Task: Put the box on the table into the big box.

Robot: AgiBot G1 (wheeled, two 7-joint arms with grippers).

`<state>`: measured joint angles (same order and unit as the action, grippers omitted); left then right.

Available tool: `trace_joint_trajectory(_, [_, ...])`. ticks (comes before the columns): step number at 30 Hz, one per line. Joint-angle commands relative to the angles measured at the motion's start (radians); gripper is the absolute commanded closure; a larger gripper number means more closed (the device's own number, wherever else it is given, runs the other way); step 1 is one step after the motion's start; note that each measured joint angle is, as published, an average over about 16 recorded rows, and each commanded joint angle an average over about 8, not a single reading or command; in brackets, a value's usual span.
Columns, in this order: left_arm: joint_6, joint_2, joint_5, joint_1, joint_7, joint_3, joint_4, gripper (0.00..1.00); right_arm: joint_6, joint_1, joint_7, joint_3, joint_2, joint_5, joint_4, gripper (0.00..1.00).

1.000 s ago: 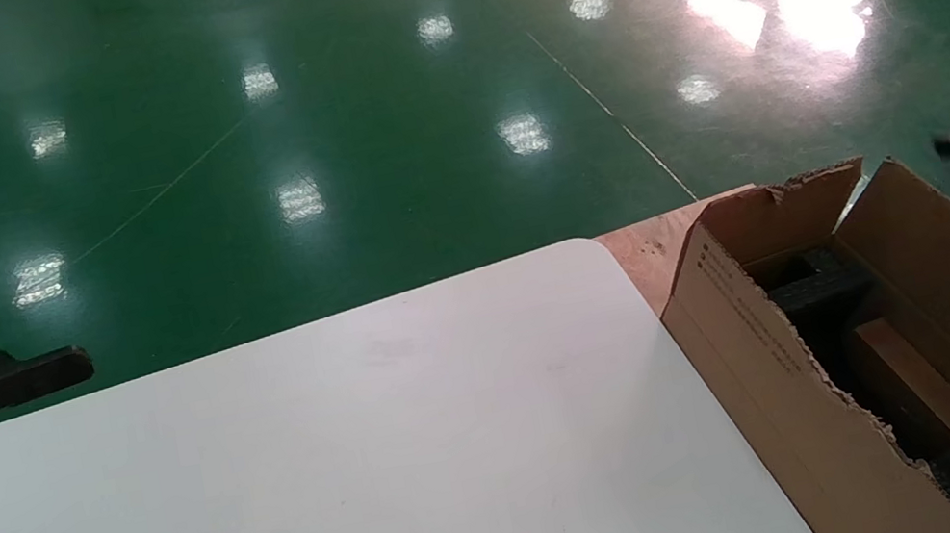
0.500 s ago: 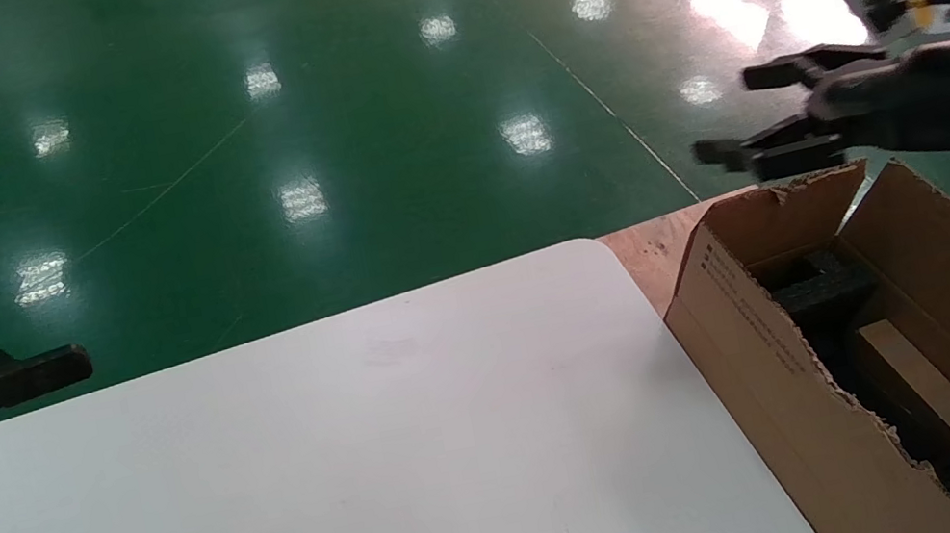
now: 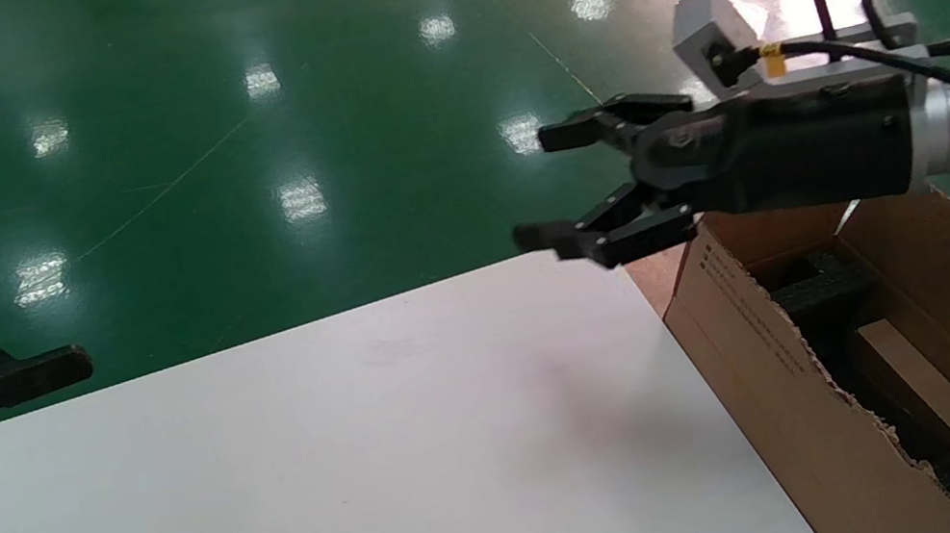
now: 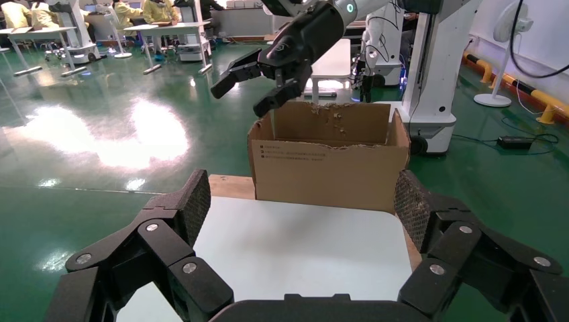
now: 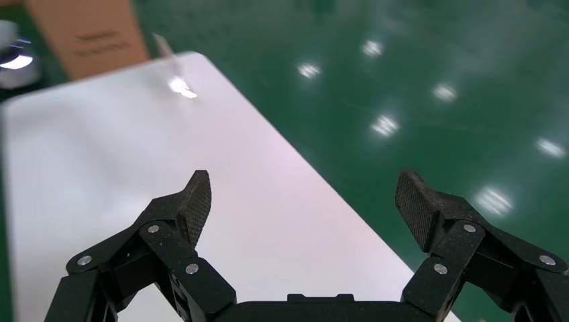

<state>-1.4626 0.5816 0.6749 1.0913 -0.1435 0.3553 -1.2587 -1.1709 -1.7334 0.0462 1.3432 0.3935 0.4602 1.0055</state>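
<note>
The big box stands off the table's right end, torn rims up, with black foam inside. The box, a small brown block, lies inside it between the foam pieces. No small box shows on the table. My right gripper is open and empty, hanging above the table's far right corner, just left of the big box's rim. The left wrist view shows it above the big box. My left gripper is open and empty, parked over the table's left end.
A wooden board lies under the big box at the table's corner. Glossy green floor lies beyond the far edge. In the right wrist view another brown carton stands past the table's other end.
My right arm has swung in from the right, over the big box's far rim, out above the table's corner, jaws open and empty. The left arm has not moved.
</note>
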Motion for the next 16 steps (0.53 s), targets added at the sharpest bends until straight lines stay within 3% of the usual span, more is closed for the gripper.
trace_joint_trajectory(1, [0.000, 0.000, 0.000, 0.000, 0.000, 0.000, 0.000, 0.00, -0.024, 0.049, 0.010, -0.078, 0.016, 0.020, 0.021, 0.00])
trace_joint_trajectory(13, [0.000, 0.000, 0.000, 0.000, 0.000, 0.000, 0.000, 0.00, -0.168, 0.342, 0.073, -0.551, 0.113, 0.140, 0.144, 0.00])
trace_joint_trajectory(16, [0.000, 0.000, 0.000, 0.000, 0.000, 0.000, 0.000, 0.00, -0.186, 0.378, 0.081, -0.610, 0.125, 0.155, 0.160, 0.00])
